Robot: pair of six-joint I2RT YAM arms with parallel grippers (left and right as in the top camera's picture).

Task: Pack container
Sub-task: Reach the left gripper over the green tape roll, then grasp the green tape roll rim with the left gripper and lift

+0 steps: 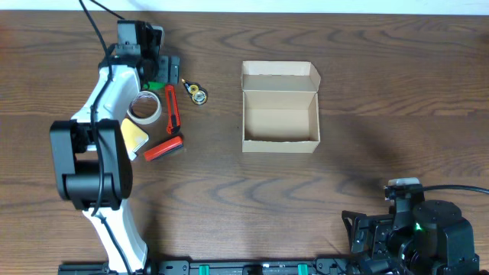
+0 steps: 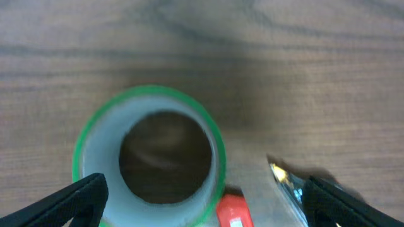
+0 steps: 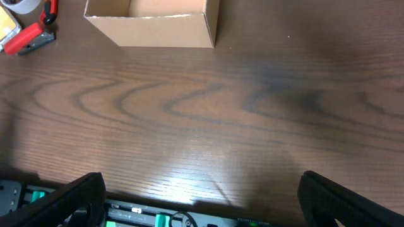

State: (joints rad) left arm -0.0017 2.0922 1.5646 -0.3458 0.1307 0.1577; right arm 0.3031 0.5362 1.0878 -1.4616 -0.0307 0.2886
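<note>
The container [image 1: 280, 107] is a tan cardboard box, open and empty, with its flap lid folded back on the far side; it also shows in the right wrist view [image 3: 158, 25]. My left gripper [image 1: 159, 75] [image 2: 205, 205] hangs open over a green-edged tape roll [image 2: 101, 148] [image 1: 155, 85]. One finger [image 2: 69, 202] is left of the roll and the other finger [image 2: 341, 205] is far to its right, neither touching it. My right gripper [image 3: 202, 202] [image 1: 365, 235] stands open and empty near the table's front edge, well short of the container.
Left of the container lie a white tape roll [image 1: 144, 106], a red utility knife [image 1: 171, 99] [image 2: 232, 211], a small yellow-and-metal item [image 1: 197, 95] [image 2: 287, 186], a pale yellow block [image 1: 135, 135] and a red clip [image 1: 163, 147] [image 3: 28, 39].
</note>
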